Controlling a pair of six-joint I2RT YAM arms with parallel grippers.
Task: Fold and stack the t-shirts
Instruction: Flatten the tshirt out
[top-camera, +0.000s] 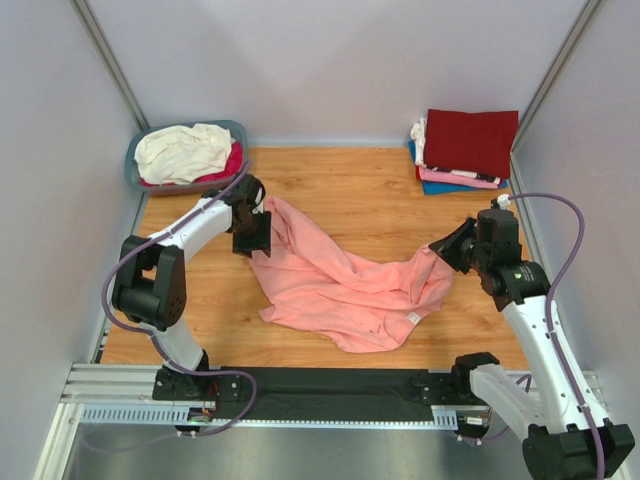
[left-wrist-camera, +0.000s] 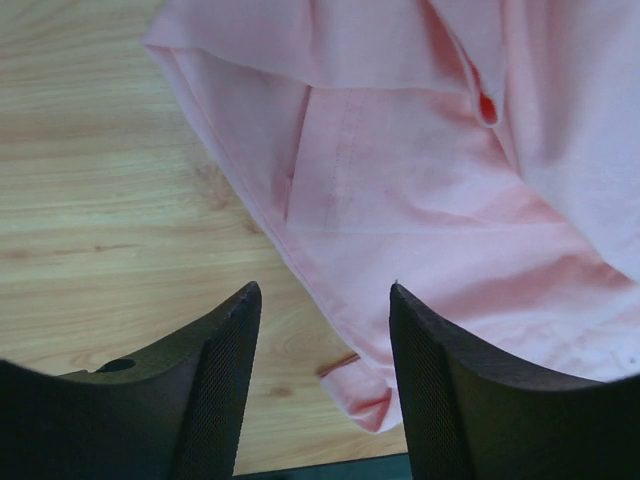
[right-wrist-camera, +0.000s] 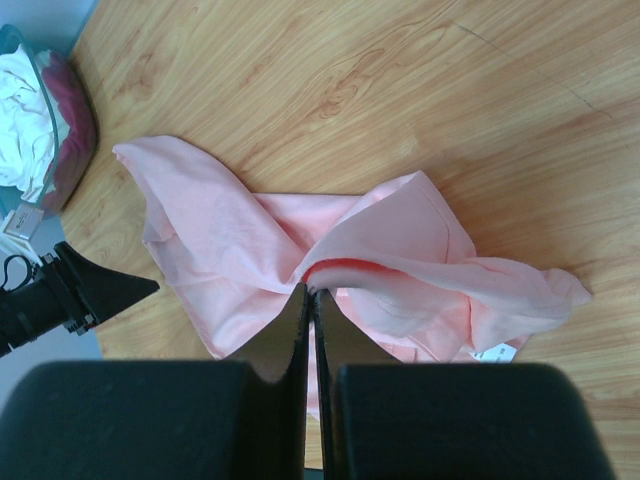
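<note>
top external view: the salmon-pink t-shirt (top-camera: 340, 285) is lying crumpled and spread across the middle of the wooden counter (top-camera: 350, 190), running from upper left to lower right. the left end effector (top-camera: 252, 235) is pointing down at the shirt's upper left edge. the right end effector (top-camera: 445, 250) is meeting the shirt's right corner, where the cloth is rising off the counter to it. a pile of folded t-shirts (top-camera: 468, 150), dark red on top with pink and blue below, is sitting in the far right corner, well apart from the pink one. a blue-grey basket (top-camera: 135, 165) in the far left corner is holding unfolded t-shirts (top-camera: 185, 150), cream-white over magenta.

left wrist view: the left end effector (left-wrist-camera: 323, 295) is standing with its jaws moderately apart and nothing between them. the salmon-pink t-shirt (left-wrist-camera: 420, 200) is lying on the counter (left-wrist-camera: 90, 200) below, its hemmed edge crossing diagonally under the gap. whether the fingers are touching the cloth cannot be told.

right wrist view: the right end effector (right-wrist-camera: 310, 295) is pinching a fold of the salmon-pink t-shirt (right-wrist-camera: 220, 240), its jaws pressed narrow with cloth gathering to the tips. the rest of the shirt is trailing out over the counter (right-wrist-camera: 400, 90) to both sides. the basket (right-wrist-camera: 70, 130) is showing at the upper left, and the left end effector (right-wrist-camera: 100, 290) is showing at the left edge, just beside the shirt.
</note>
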